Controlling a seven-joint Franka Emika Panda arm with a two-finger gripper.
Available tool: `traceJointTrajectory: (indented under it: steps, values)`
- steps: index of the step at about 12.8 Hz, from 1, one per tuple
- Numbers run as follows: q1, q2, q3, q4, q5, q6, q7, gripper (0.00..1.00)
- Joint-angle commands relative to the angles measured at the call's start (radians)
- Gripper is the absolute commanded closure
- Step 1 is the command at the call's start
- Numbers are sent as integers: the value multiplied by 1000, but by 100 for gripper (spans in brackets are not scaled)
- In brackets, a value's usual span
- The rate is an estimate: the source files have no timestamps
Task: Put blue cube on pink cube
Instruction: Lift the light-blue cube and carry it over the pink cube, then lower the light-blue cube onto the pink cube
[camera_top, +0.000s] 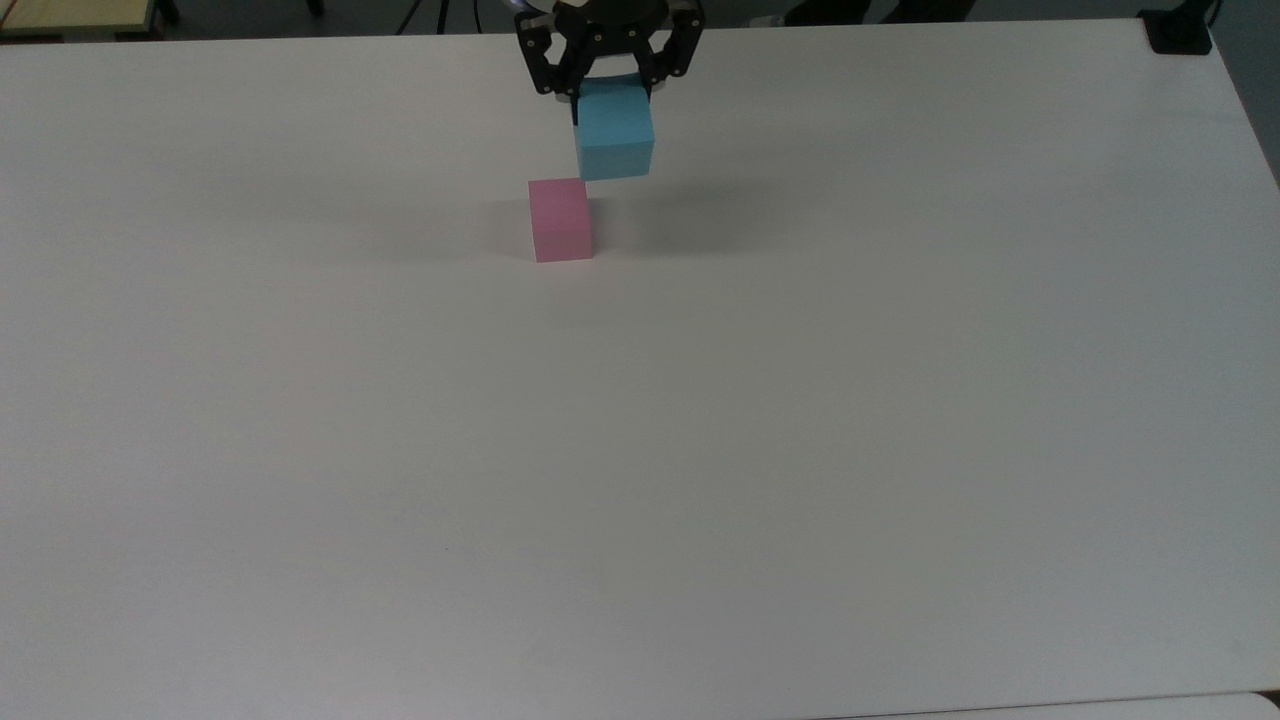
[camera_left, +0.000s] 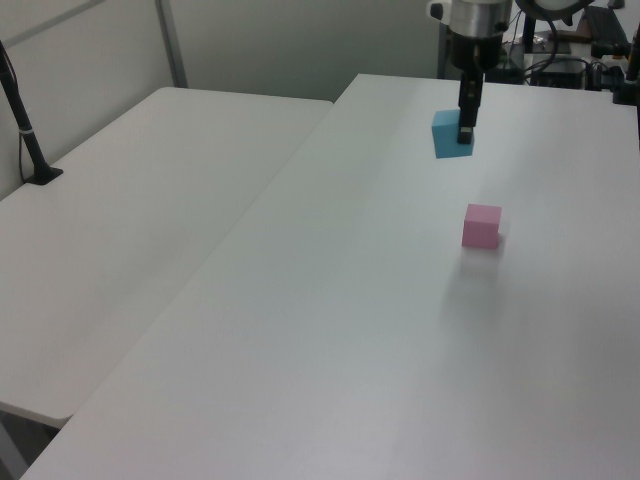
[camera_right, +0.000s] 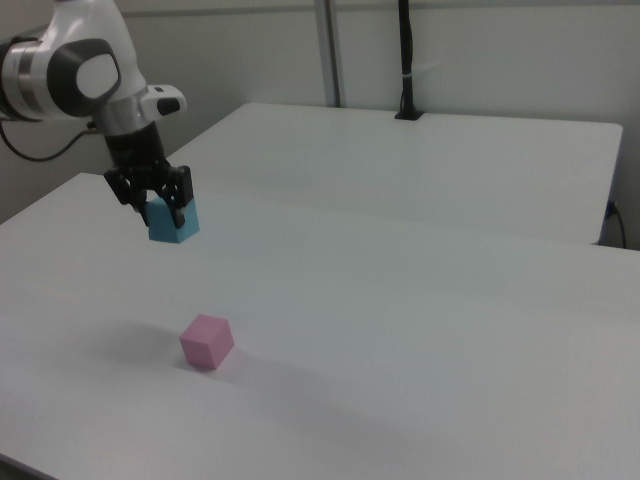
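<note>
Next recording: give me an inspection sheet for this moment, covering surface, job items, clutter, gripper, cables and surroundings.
Surface: white table, plain and matte.
Blue cube: held in the air, off the table, not yet on the pink one.
Pink cube: standing on the table, untouched.
Clutter: nothing seen.
Gripper: shut on the blue cube, pointing down.
Cables: a dark cable hangs behind the arm in the right view.
Surroundings: second white table alongside; a black post at its far edge.

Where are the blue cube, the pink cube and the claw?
blue cube (camera_top: 614, 145), top view, front face.
pink cube (camera_top: 561, 228), top view, front face.
claw (camera_right: 157, 206), right view, between the fingertips.
</note>
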Motion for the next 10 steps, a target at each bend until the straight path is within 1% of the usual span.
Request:
traceJointTrajectory:
  steps: [1,4,7,10]
  values:
    - [-19,-95,0,-166,25,87,-61,75]
    - [-63,-94,-2,-244,22,147,-90,75]
    - [-108,-89,-2,-271,20,180,-110,76]
    - [-108,-83,-2,-309,13,209,-110,76]
